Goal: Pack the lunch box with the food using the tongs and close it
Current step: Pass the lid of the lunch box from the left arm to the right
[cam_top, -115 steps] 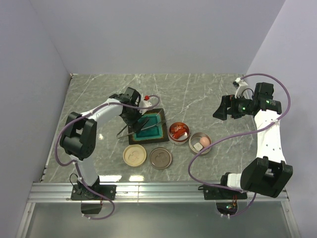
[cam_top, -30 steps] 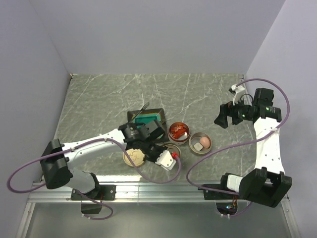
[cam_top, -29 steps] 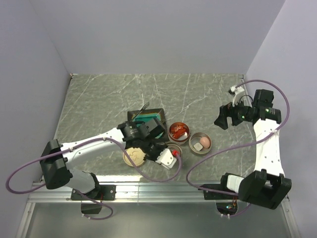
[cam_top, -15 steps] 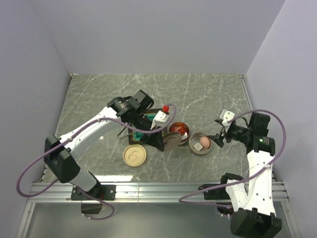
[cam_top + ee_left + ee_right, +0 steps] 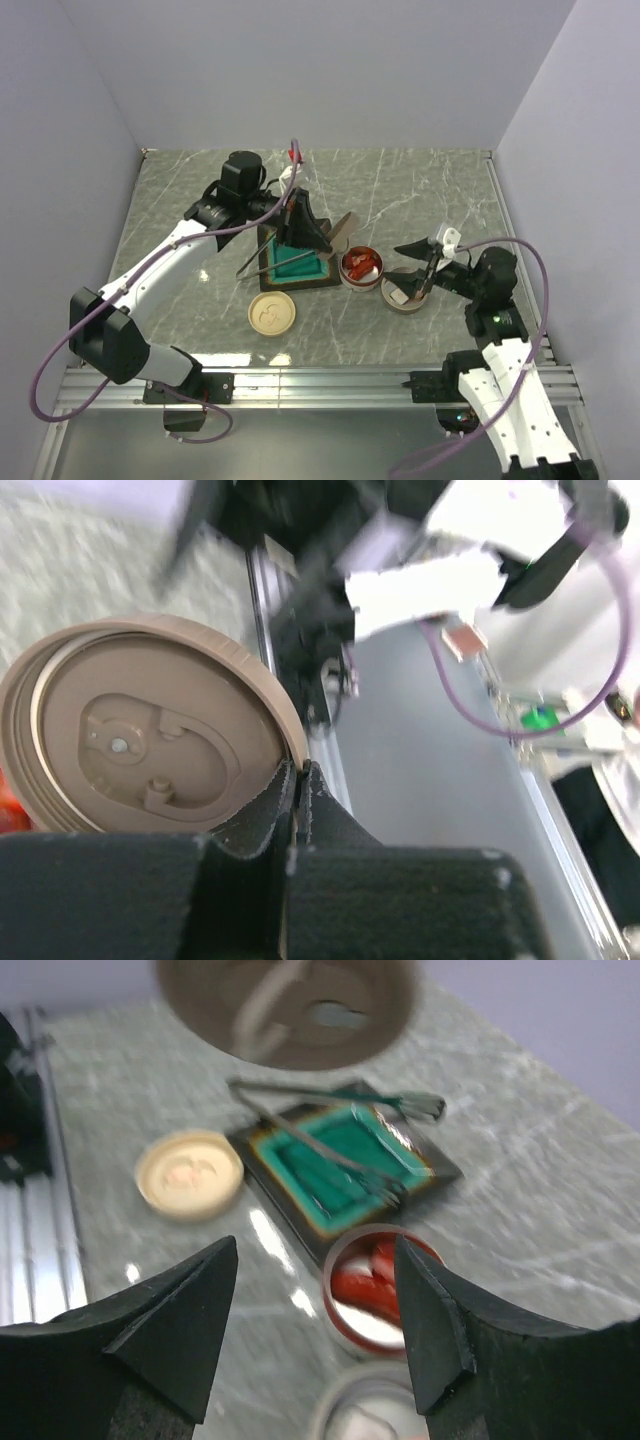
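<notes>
My left gripper (image 5: 298,770) is shut on the rim of a brown round lid (image 5: 150,730) and holds it tilted in the air over the teal tray (image 5: 298,268). The silver tongs (image 5: 262,255) lie across that tray, free of both grippers. One round lunch box tin (image 5: 360,266) holds red-orange food. A second tin (image 5: 398,295) holds a pale egg shape and a white cube, partly hidden by my right gripper (image 5: 417,268). That gripper is open and empty, over the two tins. In the right wrist view the red food (image 5: 385,1282) sits between the open fingers (image 5: 170,1330).
A cream round lid (image 5: 272,312) lies on the marble table (image 5: 200,190) in front of the tray, also seen as the cream lid (image 5: 190,1172) in the right wrist view. Grey walls stand at the left, back and right; a metal rail (image 5: 320,380) runs along the near edge.
The left arm picked the brown lid off the table by the cream lid and swung it up over the tray. The right arm moved toward the tins, its jaws narrowing.
</notes>
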Tool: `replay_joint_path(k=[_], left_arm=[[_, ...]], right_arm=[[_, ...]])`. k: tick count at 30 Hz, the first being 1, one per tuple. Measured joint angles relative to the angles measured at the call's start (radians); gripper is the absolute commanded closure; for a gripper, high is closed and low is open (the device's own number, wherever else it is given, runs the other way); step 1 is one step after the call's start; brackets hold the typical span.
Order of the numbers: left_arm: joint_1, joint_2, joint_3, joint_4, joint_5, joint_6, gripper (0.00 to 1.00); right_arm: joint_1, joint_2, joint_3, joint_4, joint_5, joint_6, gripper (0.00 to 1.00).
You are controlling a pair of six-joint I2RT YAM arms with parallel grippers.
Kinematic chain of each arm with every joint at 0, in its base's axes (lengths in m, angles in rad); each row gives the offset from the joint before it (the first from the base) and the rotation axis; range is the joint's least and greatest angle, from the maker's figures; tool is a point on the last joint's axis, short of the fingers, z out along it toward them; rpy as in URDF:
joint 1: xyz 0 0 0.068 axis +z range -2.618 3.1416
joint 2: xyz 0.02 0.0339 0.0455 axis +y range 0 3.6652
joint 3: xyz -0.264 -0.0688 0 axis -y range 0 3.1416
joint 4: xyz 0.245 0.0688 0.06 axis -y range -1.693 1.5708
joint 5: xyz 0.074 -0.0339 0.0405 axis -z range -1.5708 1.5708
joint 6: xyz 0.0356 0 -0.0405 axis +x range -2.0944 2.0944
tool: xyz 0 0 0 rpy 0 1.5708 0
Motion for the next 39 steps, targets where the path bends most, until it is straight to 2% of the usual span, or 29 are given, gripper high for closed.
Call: replay_joint_path(k=[4,8,15,22,30,35,39], left_arm=[[0.005,-0.003,-0.012,0.274,-0.024,-0.239,1.0],[0.023,-0.01,-0.079,0.612,-0.068,-0.54,1.0],[0.061,-0.005,-0.095,0.939,-0.127,-0.838,1.0],[0.066,0.016,-0.095,1.071,-0.152,-0.969,1.0],[0.066,0.025,-0.095,1.133,-0.161,-1.039,1.0],[0.061,0.026,-0.095,1.149,-0.164,-1.062,1.0],[0.052,0.026,-0.095,1.166,-0.165,-1.072,1.0]], right_arm=[[0.148,-0.019,-0.047,0.234,0.136,0.237,0.31],[0.212,0.055,-0.024,0.455,0.254,0.443,0.3],[0.329,0.184,0.045,0.649,0.412,0.623,0.28],[0.397,0.253,0.098,0.742,0.481,0.653,0.3],[0.423,0.314,0.141,0.77,0.529,0.631,0.38],[0.425,0.355,0.178,0.782,0.534,0.623,0.54],[0.428,0.374,0.184,0.789,0.531,0.623,0.6]])
